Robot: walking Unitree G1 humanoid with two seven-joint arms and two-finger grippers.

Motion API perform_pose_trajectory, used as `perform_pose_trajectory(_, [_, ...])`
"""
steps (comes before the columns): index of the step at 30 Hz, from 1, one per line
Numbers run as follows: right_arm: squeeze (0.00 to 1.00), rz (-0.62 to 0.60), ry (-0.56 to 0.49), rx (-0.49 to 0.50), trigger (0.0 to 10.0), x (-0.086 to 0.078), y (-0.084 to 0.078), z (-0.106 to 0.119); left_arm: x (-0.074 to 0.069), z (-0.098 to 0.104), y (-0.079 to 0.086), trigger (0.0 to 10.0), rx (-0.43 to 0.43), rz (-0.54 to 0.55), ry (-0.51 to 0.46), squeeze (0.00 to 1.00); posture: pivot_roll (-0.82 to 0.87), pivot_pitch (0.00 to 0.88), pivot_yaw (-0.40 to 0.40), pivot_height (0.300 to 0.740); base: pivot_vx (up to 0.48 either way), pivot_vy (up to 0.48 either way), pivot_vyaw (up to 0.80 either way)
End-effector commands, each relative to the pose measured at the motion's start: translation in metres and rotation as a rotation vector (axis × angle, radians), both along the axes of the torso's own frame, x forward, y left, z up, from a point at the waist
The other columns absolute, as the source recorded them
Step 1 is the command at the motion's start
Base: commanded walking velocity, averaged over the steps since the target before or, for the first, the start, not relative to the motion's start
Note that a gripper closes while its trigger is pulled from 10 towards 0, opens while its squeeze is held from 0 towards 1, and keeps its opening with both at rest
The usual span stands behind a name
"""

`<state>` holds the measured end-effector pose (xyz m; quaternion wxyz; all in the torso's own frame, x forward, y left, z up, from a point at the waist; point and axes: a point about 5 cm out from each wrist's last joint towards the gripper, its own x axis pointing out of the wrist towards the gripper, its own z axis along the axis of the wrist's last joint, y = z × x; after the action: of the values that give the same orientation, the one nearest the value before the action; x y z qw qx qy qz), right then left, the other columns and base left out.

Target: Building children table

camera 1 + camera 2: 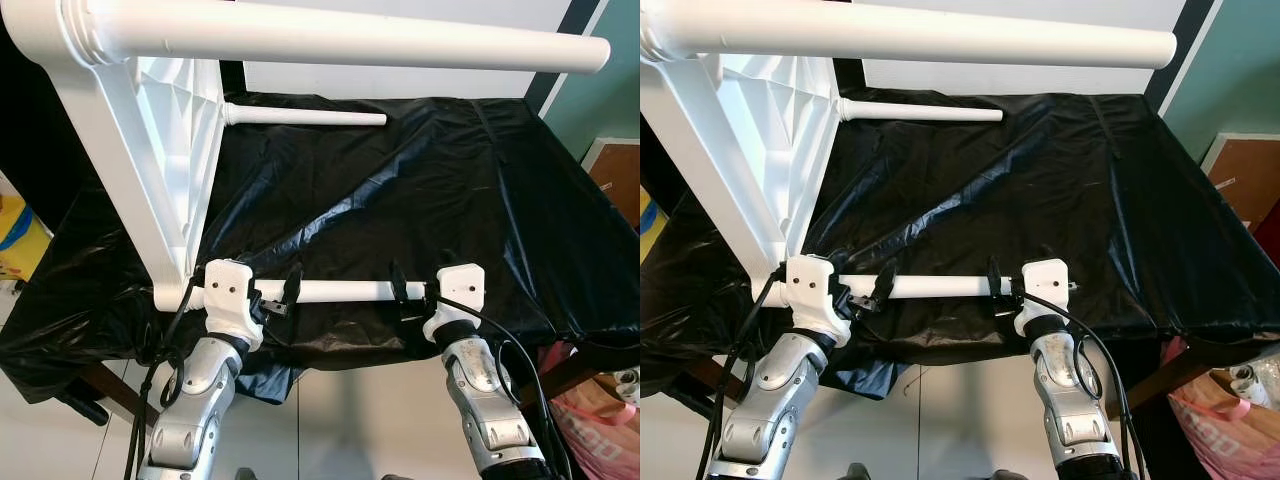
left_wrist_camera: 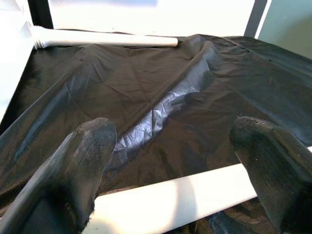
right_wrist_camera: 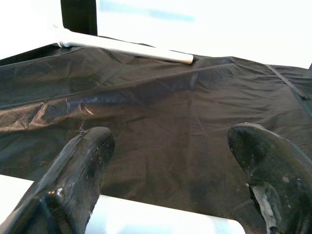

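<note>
The white children's table [image 1: 165,150] stands on its side at the 10 o'clock part of a surface draped in black plastic sheet [image 1: 420,190], its legs jutting sideways: an upper leg [image 1: 350,40] at 12 o'clock, a far leg [image 1: 305,117] lying on the sheet, and a near leg [image 1: 330,291] along the 6 o'clock edge. The left gripper [image 1: 285,292] sits at the near leg's 9 o'clock end, its fingers [image 2: 83,161] spread open along the tube, both lying across above it. The right gripper [image 1: 405,290] is at the 3 o'clock end, its fingers [image 3: 80,165] likewise open around the leg's tip.
</note>
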<state>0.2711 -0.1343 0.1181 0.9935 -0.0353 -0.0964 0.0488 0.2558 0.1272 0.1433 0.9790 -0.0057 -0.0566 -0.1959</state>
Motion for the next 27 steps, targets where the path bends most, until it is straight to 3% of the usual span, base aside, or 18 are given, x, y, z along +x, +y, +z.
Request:
perform_pose_trajectory(1, [0.00,-0.009,0.007,-0.004,10.0,0.0005,-0.0014,-0.0013,-0.0006,0.0025,-0.0018,10.0,0.011,-0.008,-0.004,0.00,0.06,0.103,-0.045,0.740,0.000,-0.480,0.00])
perform_pose_trajectory(12, [0.00,-0.013,0.008,0.001,10.0,0.0011,-0.0006,-0.0016,0.0008,0.0037,-0.0006,10.0,0.013,-0.003,-0.006,0.00,0.06,0.102,-0.044,0.740,0.000,-0.480,0.00])
perform_pose_trajectory(27, [0.00,-0.005,0.007,0.000,10.0,0.0040,-0.0005,-0.0005,0.0067,0.0012,0.0065,10.0,-0.030,0.095,0.018,0.00,0.06,0.095,-0.048,0.740,0.000,0.000,0.00])
